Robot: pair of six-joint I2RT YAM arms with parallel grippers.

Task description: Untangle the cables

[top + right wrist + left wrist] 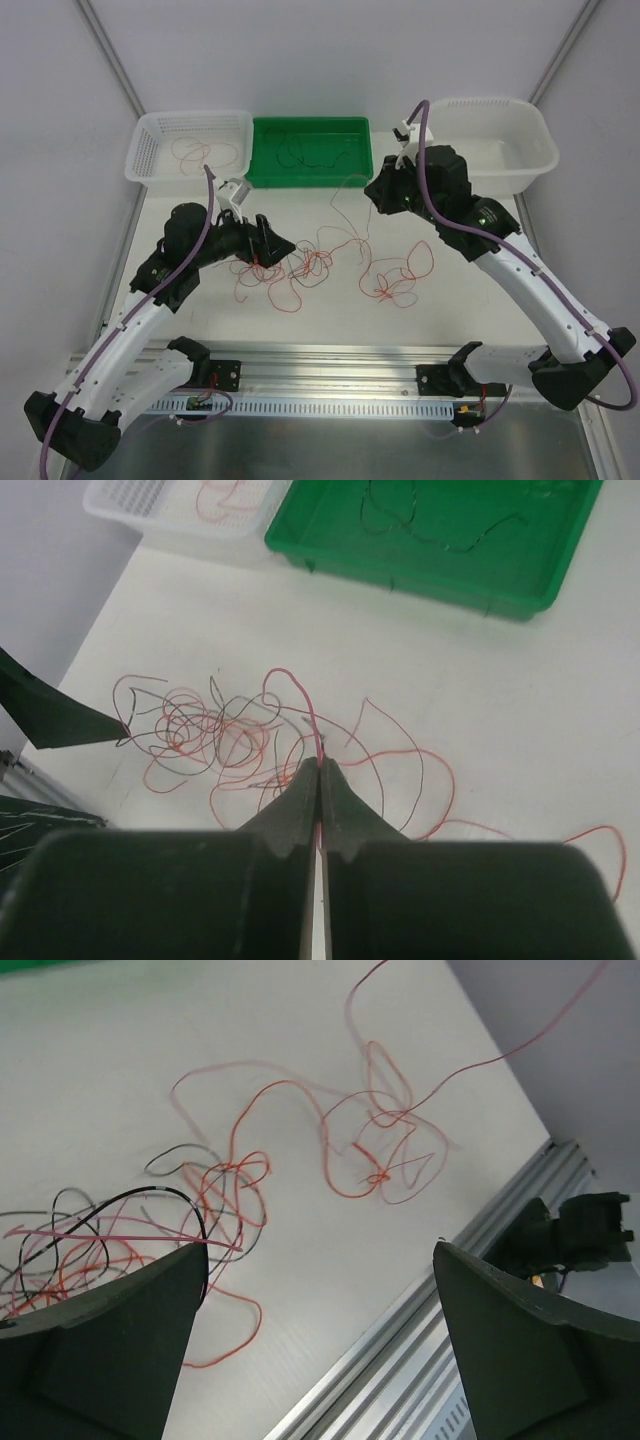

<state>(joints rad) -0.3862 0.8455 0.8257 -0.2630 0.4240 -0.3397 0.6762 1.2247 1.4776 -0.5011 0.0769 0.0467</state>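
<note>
Loose cables [310,262] on table [330,325]; behind them in a row, basket [190,117] left, tray [310,122] centre, tub [540,140] right.

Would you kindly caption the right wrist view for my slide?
Right gripper shut on a pinkish-red wire, the tangle lying beyond.

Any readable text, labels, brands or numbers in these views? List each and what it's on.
None readable.
No lettering visible on the green plastic tray, white mesh basket or white plastic tub.
No print visible on the thin pinkish-red wire pinched in the right fingers.
Any markings on the small circuit boards by the aluminium rail are too small to read.
</note>
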